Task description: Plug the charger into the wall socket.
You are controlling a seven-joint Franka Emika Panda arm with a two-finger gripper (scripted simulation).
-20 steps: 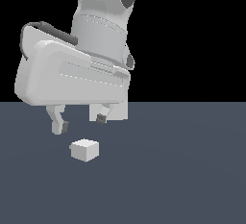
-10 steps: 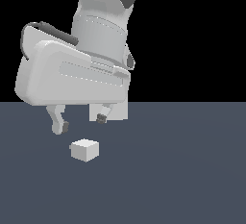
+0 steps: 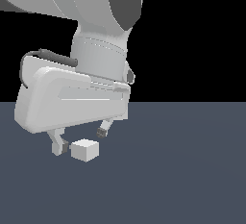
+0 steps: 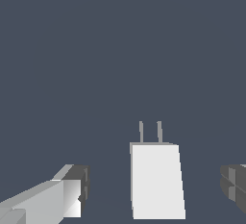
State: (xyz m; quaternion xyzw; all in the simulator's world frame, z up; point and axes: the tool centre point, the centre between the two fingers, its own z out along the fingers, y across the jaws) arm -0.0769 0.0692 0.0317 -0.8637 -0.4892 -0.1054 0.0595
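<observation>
The charger is a small white cube lying on the dark grey floor. In the wrist view the charger shows two thin prongs pointing away from the camera. My gripper is open and low over it. One finger stands just beside the cube on the exterior view's left, and the other finger is behind it on the right. In the wrist view the gripper straddles the charger, with a gap on both sides and neither finger touching it. The wall socket is partly in view behind the hand.
The flat dark grey floor stretches all around the charger, under a black background. The large white hand body fills the upper left of the exterior view and hides most of what lies behind it.
The hand has come down from above the charger, so its fingertips now sit at the cube's level. The charger has not moved and the gripper stays open.
</observation>
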